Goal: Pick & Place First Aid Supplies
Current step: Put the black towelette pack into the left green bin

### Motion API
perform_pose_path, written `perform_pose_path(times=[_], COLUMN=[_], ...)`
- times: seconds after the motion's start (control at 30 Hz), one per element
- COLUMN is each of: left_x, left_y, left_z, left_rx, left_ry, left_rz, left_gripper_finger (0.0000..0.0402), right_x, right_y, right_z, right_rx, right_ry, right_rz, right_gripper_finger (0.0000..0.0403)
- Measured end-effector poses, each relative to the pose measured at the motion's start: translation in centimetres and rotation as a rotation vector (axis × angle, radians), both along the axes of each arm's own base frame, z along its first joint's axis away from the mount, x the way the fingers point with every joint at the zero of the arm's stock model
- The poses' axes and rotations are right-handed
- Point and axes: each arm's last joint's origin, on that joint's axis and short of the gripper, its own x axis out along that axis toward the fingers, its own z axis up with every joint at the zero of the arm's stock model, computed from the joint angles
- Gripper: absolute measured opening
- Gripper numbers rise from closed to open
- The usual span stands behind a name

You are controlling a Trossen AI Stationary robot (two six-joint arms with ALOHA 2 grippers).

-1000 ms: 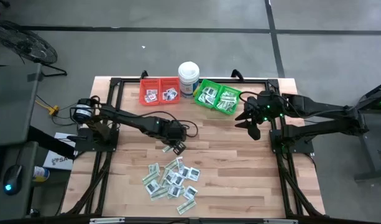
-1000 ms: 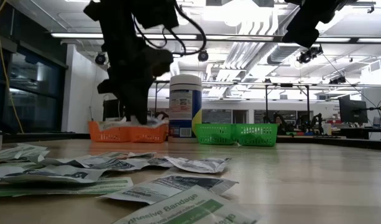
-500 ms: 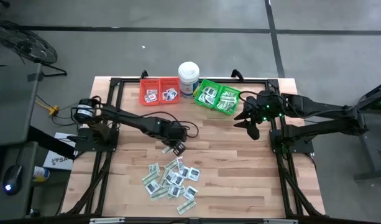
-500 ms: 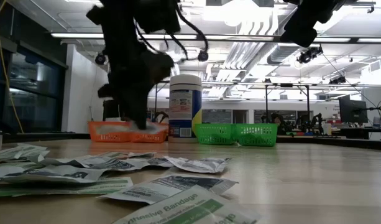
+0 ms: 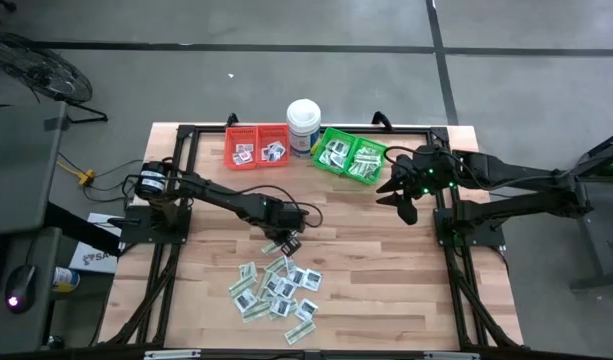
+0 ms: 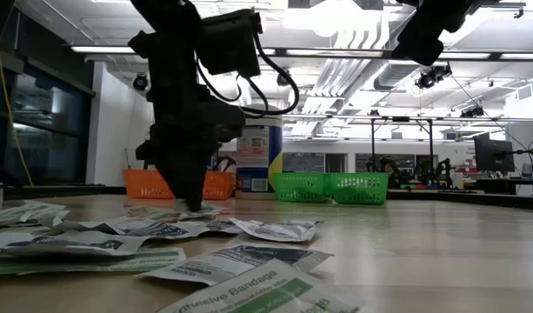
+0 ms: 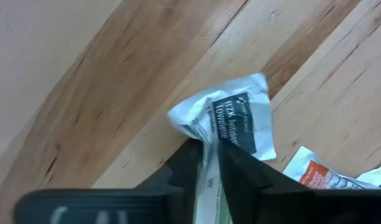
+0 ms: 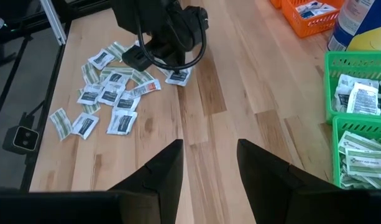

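Observation:
The first aid supplies [image 5: 276,285] lie in a loose pile on the wooden table: white square packets with dark print and pale green-and-white strips. They also show in the low view [image 6: 162,230] and the right wrist view [image 8: 106,93]. My left gripper [image 5: 286,241] is down at the pile's far edge, opening over one white square packet [image 7: 237,118]; the low view shows it at the table top [image 6: 192,204]. My right gripper [image 5: 396,196] hangs open near the green bin [image 5: 351,157], touching nothing; its fingers stand apart in its wrist view [image 8: 209,168]. My left gripper does not yet pinch the white square packet; its two fingers [image 7: 243,171] are opening at the packet's edge [image 7: 209,140]. It comes from above, pointing down. The packet is bunched where the fingers meet it, and its printed face [image 7: 240,121] is turned up.
A red bin [image 5: 256,147], a tall white tub [image 5: 304,124] and the green bin stand in a row along the far edge, both bins holding packets. Bare wood lies between the pile and the bins and toward the right edge. Black frame rails run along both sides.
My left gripper has moved down and slightly toward the near edge, onto the far edge of the pile, where its fingertips now reach the table. My right arm has kept still.

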Motion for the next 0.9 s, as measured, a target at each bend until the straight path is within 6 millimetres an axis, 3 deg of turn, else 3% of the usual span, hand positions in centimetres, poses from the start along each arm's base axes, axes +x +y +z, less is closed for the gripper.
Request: perform_pose_path(times=[0.17,0.43,0.57,0.8,0.9], left_x=[0.07,0.21,0.26,0.39,0.45], left_y=[-0.02,0.65,0.67,0.73,0.72], left_z=[0.02,0.03,0.04,0.04,0.07], left_rx=[-0.007,-0.016,-0.001,0.006,0.006], left_ry=[-0.007,-0.017,-0.024,-0.038,-0.044], left_rz=[0.020,0.045,0.048,0.052,0.052], left_gripper_finger=[0.0110,0.0118,0.0095,0.0012,0.0011], right_x=[0.00,0.00,0.00,0.00,0.00], right_y=[0.00,0.00,0.00,0.00,0.00], right_z=[0.00,0.00,0.00,0.00,0.00], right_rx=[-0.003,-0.003,-0.002,0.000,0.000], right_ry=[0.000,0.000,0.000,0.000,0.000], right_rz=[0.002,0.002,0.001,-0.001,-0.001], right_gripper_finger=[0.0145,0.0145,0.0145,0.0145,0.0145])
